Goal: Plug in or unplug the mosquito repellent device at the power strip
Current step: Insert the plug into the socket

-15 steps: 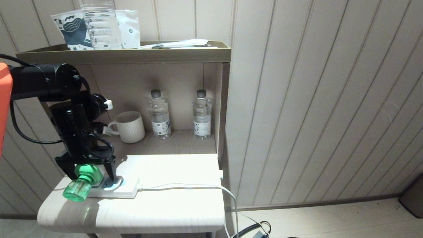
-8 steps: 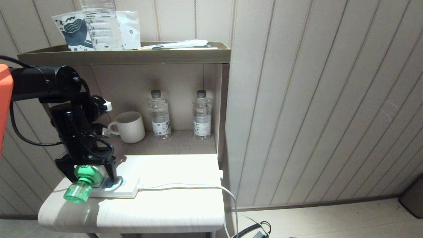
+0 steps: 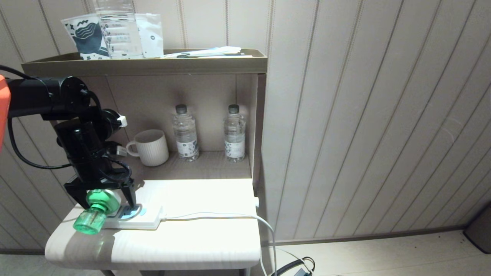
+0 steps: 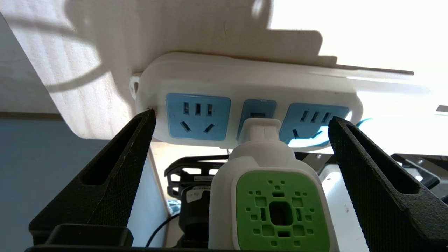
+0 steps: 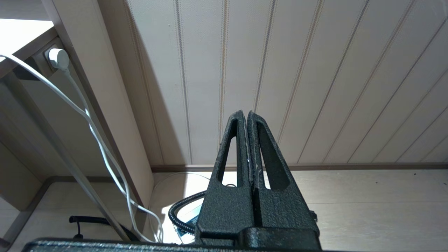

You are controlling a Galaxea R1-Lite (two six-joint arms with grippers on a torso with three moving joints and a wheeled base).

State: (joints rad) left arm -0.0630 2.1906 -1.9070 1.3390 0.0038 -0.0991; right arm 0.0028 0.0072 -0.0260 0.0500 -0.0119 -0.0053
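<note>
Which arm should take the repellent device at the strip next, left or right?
Left. Its pincer is open, one finger on each side of the mosquito repellent device, which sits in the power strip. The right pincer is shut, facing the wall panelling.

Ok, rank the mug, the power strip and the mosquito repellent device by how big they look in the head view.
1. power strip, longest, though partly hidden
2. mug and mosquito repellent device: look alike in size; the mug stands farther back, so unsure.
</note>
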